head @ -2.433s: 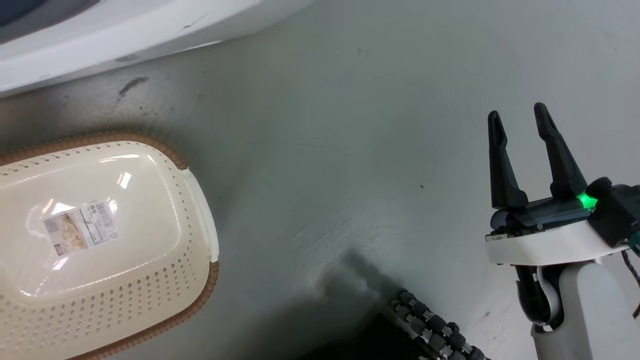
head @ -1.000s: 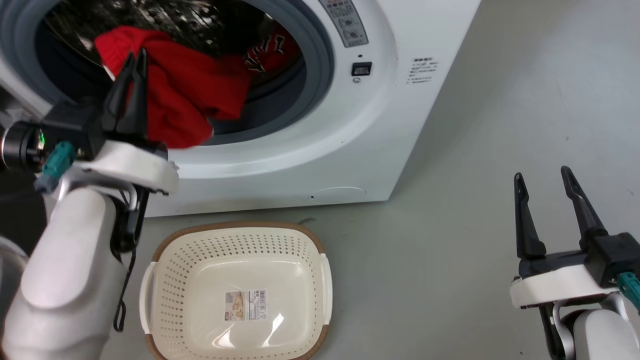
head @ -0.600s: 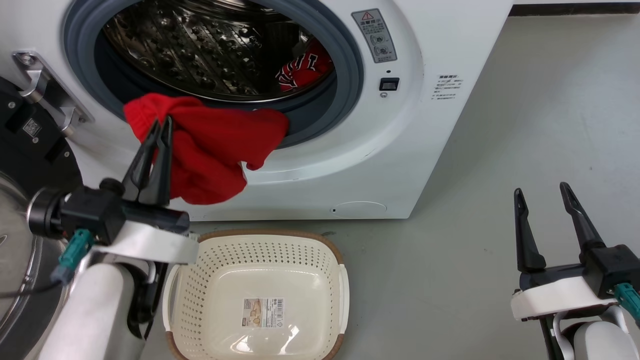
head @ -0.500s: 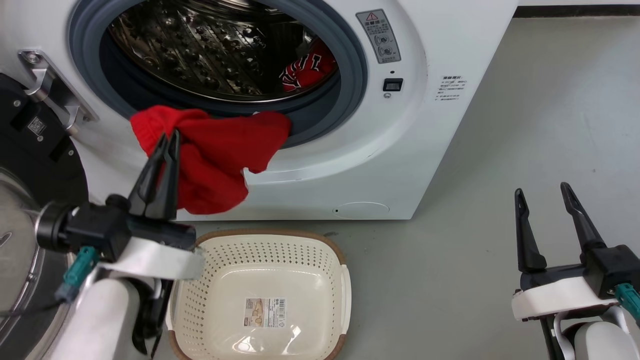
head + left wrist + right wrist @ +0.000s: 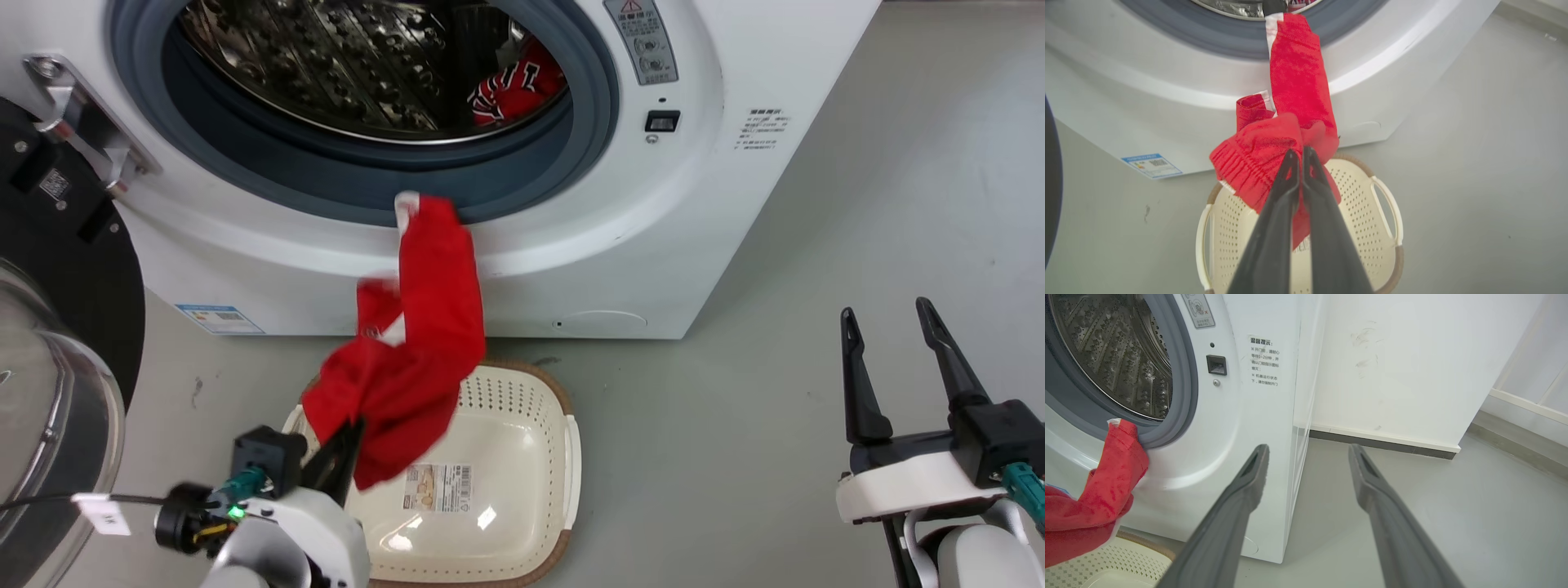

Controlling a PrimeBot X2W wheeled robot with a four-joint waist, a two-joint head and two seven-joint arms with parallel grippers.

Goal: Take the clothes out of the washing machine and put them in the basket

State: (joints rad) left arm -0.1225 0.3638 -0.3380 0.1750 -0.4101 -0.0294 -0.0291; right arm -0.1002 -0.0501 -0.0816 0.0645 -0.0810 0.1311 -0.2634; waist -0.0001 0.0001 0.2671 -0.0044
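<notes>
The washing machine [image 5: 718,204] stands with its porthole open. A red garment [image 5: 437,302] hangs from the porthole's lower lip down over the basket [image 5: 522,408] on the floor in front. My left gripper [image 5: 353,429] is shut on the garment's lower bunched end, above the basket's near-left side. In the left wrist view, the left gripper [image 5: 1298,152] pinches the ribbed red garment [image 5: 1298,81] above the basket [image 5: 1388,204]. A second red garment with lettering [image 5: 518,90] lies inside the drum. My right gripper [image 5: 884,309] is open and holds nothing, off to the right over the floor.
The machine's black-rimmed glass door [image 5: 57,327] is swung open at the left. Grey floor [image 5: 775,425] runs between the basket and the right arm. In the right wrist view, a white wall with a dark skirting [image 5: 1384,443] stands beside the washing machine [image 5: 1257,416].
My left gripper has moved from the porthole to above the basket and risen a little, dragging the red garment out. The head camera has turned a lot, towards the washing machine. The right gripper has moved and risen.
</notes>
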